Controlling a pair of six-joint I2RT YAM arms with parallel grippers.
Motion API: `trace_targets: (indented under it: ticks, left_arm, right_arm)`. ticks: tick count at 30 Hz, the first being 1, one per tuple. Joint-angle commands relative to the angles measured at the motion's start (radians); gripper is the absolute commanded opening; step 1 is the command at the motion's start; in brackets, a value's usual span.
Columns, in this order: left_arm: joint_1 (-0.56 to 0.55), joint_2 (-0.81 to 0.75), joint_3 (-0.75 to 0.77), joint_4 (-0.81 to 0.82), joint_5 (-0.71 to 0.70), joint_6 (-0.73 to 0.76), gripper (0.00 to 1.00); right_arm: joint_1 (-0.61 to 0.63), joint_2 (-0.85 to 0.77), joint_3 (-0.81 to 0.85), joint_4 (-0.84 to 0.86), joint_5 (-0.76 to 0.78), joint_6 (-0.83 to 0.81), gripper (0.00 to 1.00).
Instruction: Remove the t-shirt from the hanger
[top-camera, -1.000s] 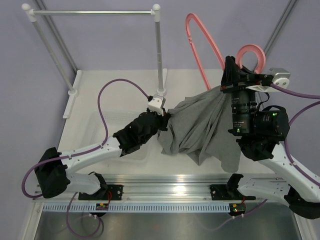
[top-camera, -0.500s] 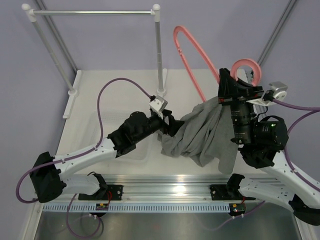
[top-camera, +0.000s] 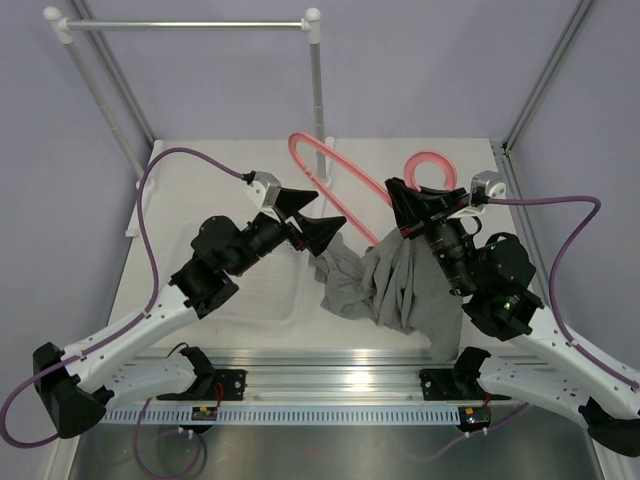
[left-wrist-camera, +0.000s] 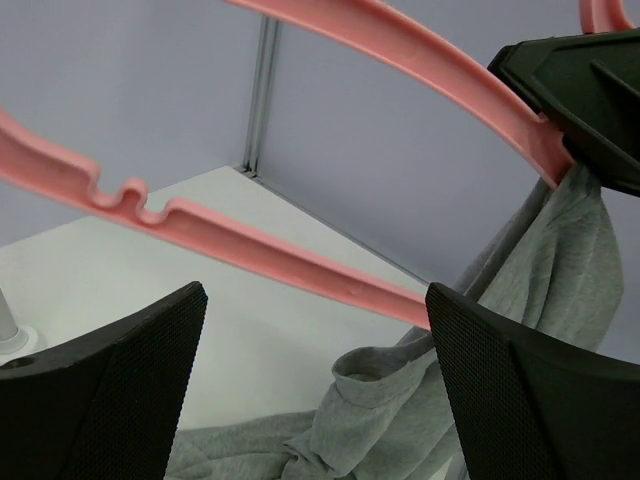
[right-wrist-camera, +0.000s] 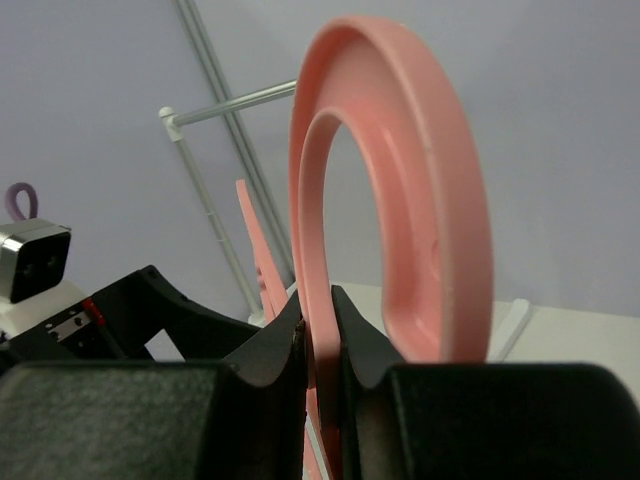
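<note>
Snagging is the risk: the soft grey cotton t-shirt (top-camera: 392, 288) hangs bunched under the thin salmon-pink plastic hanger (top-camera: 340, 170), caught beside the right gripper (top-camera: 400, 197) clamping it; the left gripper (top-camera: 322, 215) gapes empty.

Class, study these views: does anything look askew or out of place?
Yes. The hanger is off the clothes rail, held tilted in the right gripper, and the t-shirt hangs bunched from one end, sagging onto the table. The left gripper is open, holding nothing.
</note>
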Motion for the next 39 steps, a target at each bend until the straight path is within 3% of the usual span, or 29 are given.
trace_targets:
  ticks: [1, 6, 8, 9, 10, 11, 16, 17, 18, 22, 27, 28, 30, 32, 35, 37, 39]
  left_arm:
    - [0.003, 0.002, 0.035, -0.02, 0.013, 0.012, 0.93]
    - [0.002, -0.007, 0.045, -0.03, -0.015, -0.005, 0.92]
    - [0.003, -0.002, 0.062, -0.059, -0.023, -0.011, 0.86]
    - [0.003, 0.007, 0.074, -0.075, -0.047, -0.011, 0.8]
    - [0.003, 0.013, 0.102, -0.108, -0.059, -0.011, 0.64]
    - [0.003, 0.018, 0.114, -0.122, -0.076, -0.005, 0.55]
    - [0.002, 0.065, 0.157, -0.155, -0.217, 0.04, 0.26]
    - [0.003, 0.073, 0.16, -0.155, -0.254, 0.044, 0.02]
    - [0.003, 0.079, 0.163, -0.155, -0.276, 0.046, 0.0]
    - [0.008, 0.136, 0.185, -0.13, -0.355, 0.075, 0.0]
    - [0.019, 0.165, 0.191, -0.104, -0.444, 0.087, 0.0]
    - [0.025, 0.162, 0.188, -0.104, -0.438, 0.083, 0.05]
    - [0.039, 0.153, 0.177, -0.118, -0.399, 0.042, 0.45]
    - [0.078, 0.131, 0.173, -0.142, -0.273, -0.014, 0.75]
    - [0.109, 0.078, 0.166, -0.171, -0.127, -0.052, 0.79]
    - [0.109, 0.038, 0.189, -0.26, -0.064, 0.074, 0.8]
    - [0.109, 0.016, 0.208, -0.286, -0.003, 0.144, 0.86]
  right_arm:
    - [-0.01, -0.017, 0.039, 0.01, -0.097, 0.091, 0.0]
    - [-0.01, -0.012, 0.044, 0.019, -0.157, 0.125, 0.0]
    - [-0.01, -0.001, 0.055, 0.016, -0.16, 0.116, 0.0]
    - [-0.01, 0.005, 0.061, 0.012, -0.158, 0.102, 0.0]
    - [-0.01, 0.015, 0.071, 0.009, -0.157, 0.091, 0.0]
    - [-0.01, 0.02, 0.076, 0.009, -0.155, 0.077, 0.0]
    - [-0.037, 0.09, 0.123, 0.007, -0.19, 0.002, 0.0]
    - [-0.045, 0.106, 0.137, -0.011, -0.198, -0.007, 0.01]
    - [-0.057, 0.123, 0.166, -0.02, -0.206, -0.025, 0.02]
    - [-0.127, 0.233, 0.245, -0.091, -0.306, -0.033, 0.02]
    - [-0.217, 0.304, 0.259, -0.056, -0.452, -0.009, 0.01]
    - [-0.223, 0.313, 0.259, -0.034, -0.45, -0.015, 0.01]
    - [-0.246, 0.348, 0.28, -0.031, -0.449, -0.018, 0.01]
    - [-0.273, 0.373, 0.309, -0.031, -0.469, -0.015, 0.0]
    - [-0.364, 0.411, 0.358, -0.048, -0.599, 0.019, 0.0]
    - [-0.434, 0.449, 0.424, -0.112, -0.821, 0.037, 0.0]
    - [-0.457, 0.477, 0.487, -0.257, -0.94, -0.011, 0.0]
